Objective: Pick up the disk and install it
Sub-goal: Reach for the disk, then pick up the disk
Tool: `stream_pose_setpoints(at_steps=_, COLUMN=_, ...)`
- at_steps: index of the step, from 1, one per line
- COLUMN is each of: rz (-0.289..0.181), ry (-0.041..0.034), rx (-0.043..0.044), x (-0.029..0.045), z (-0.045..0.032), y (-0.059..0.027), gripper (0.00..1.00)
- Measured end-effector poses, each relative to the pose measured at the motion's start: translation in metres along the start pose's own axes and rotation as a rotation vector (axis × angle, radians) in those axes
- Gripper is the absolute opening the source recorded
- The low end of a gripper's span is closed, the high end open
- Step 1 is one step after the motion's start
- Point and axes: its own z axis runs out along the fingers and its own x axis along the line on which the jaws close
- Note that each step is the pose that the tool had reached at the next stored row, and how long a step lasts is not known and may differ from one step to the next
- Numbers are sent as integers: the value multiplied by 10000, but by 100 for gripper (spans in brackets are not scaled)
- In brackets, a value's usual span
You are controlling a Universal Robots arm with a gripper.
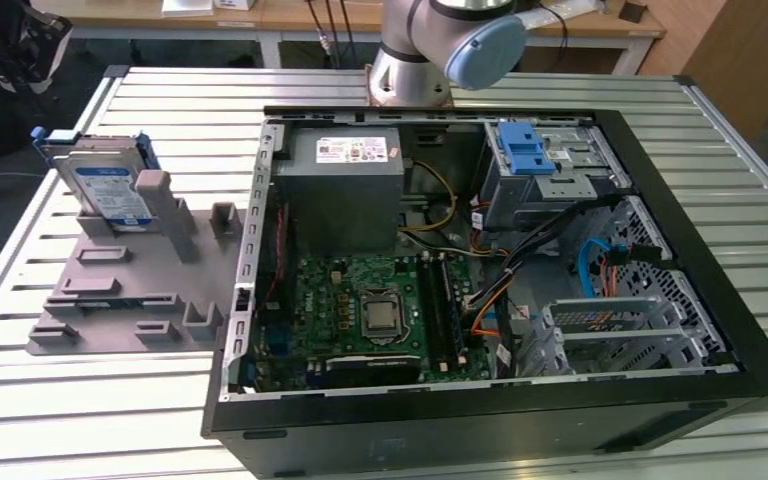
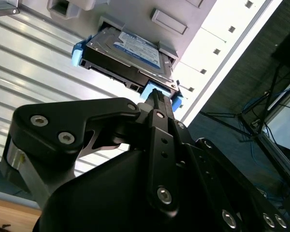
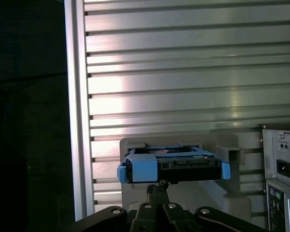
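The disk [image 1: 101, 188] leans in a grey holder [image 1: 117, 290] on the tabletop [image 1: 77, 410]. It is at the exterior view's left, beside the open computer case [image 1: 491, 432] and not inside it. Nothing touches the disk there, so I think the picking-up step is only at its start, and no installing is done yet. In the second wrist view the hand [image 2: 157, 98] points at the end of the disk. Its two fingers are pressed together with nothing between them (they look like one thin black stick). To grab the disk, I think the fingers need to be apart, wide enough to fit over it. The hand also needs to come in straight so it does not bump the holder's posts. Some things are hard to see. In both wrist views the fingertips sit right in front of the blue rail [image 3: 141, 171], so I cannot tell from them how near the hand really is. A holder post hides part of the disk's label. The arm [image 1: 424, 45] is cut off at the exterior view's top edge. I cannot tell which slot in the case is meant for the disk.
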Motion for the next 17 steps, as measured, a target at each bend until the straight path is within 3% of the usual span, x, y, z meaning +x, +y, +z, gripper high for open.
stream_pose_setpoints(at_steps=7, rz=-45, ry=2, rx=0, x=45, z=13, y=-1, gripper=11)
stream_pose_setpoints(at_steps=17, rz=-1413, ry=43, rx=2, x=48, z=20, y=0, gripper=11)
